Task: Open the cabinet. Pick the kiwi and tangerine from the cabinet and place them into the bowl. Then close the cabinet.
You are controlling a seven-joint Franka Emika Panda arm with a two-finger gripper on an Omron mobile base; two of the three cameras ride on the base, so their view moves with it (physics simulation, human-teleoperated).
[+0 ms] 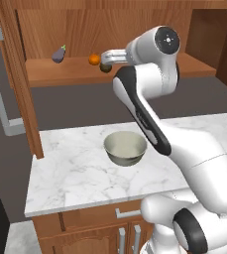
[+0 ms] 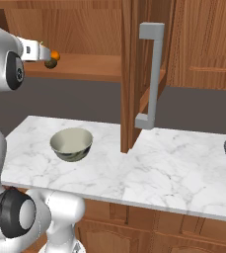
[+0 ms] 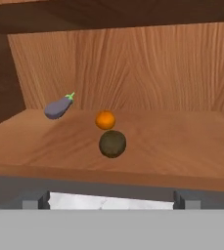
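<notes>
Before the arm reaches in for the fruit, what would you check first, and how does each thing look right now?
1. Cabinet doors open: ok.
2. Gripper open and empty: ok, jaws stand wide apart.
3. Kiwi in line with the hand: ok, centred on the shelf, nearer than the tangerine.
4. Kiwi clear of the tangerine: cannot tell, they sit very close together.
5. Eggplant out of the way: ok, off to the side.
6. Bowl ready on the counter: ok, upright and empty.
</notes>
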